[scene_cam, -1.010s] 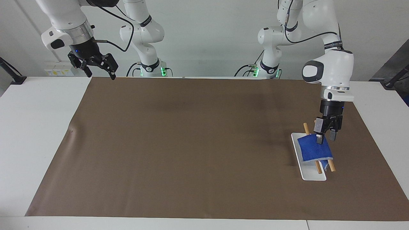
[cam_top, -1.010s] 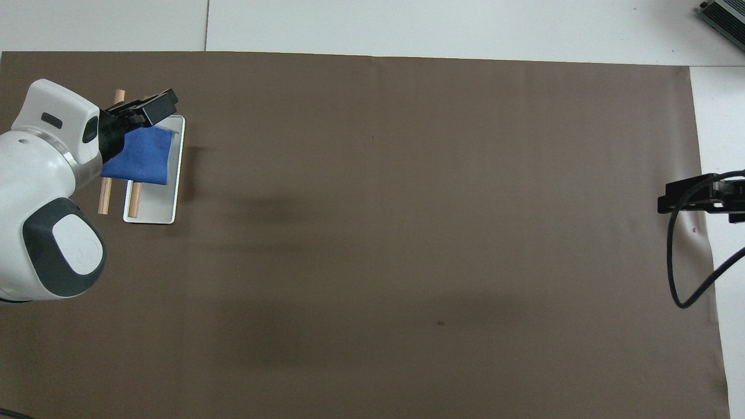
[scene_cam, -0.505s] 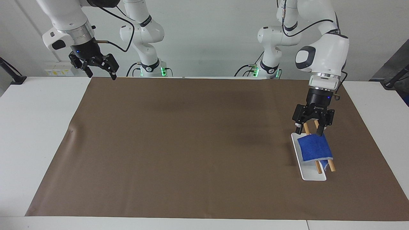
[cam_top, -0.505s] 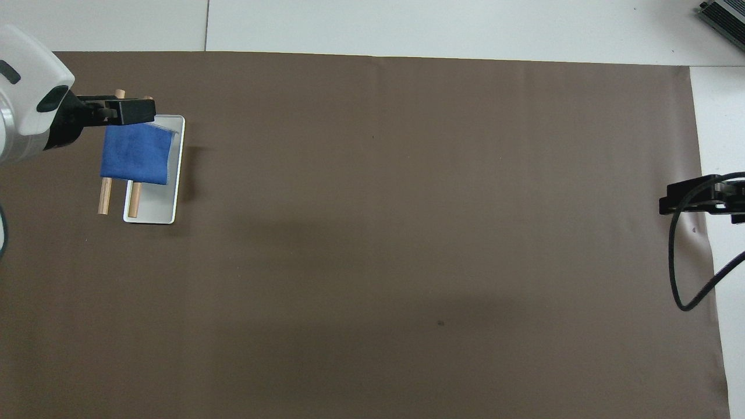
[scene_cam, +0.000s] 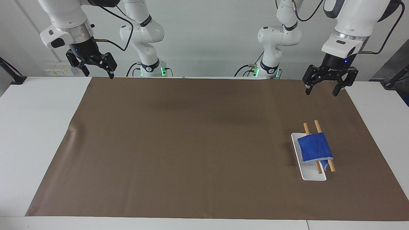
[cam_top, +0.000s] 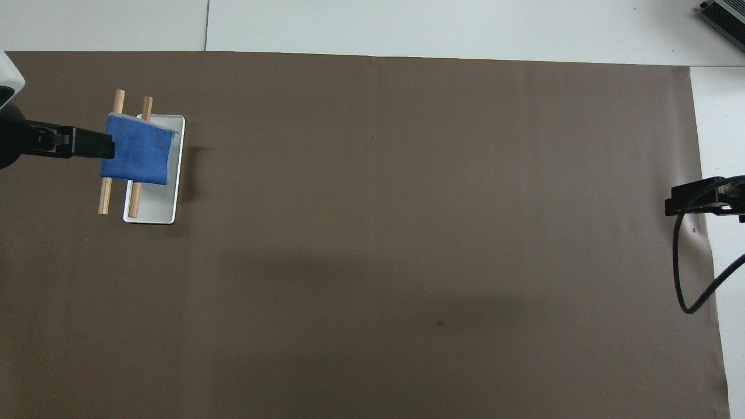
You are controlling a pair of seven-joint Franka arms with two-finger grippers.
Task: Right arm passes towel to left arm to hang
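The royal-blue towel hangs folded over two wooden dowels of a small rack with a white base, at the left arm's end of the table. It also shows in the overhead view. My left gripper is open and empty, raised high over the mat's end beside the rack, well clear of the towel; in the overhead view it overlaps the towel's edge. My right gripper is open and empty, and waits raised at the right arm's end.
A brown mat covers most of the white table. A black cable loops down from the right gripper. A grey device lies at the table's corner farthest from the robots.
My left gripper has risen from the towel on the rack and drawn back toward the robots, empty. The towel has stayed on the dowels. The right gripper has barely shifted.
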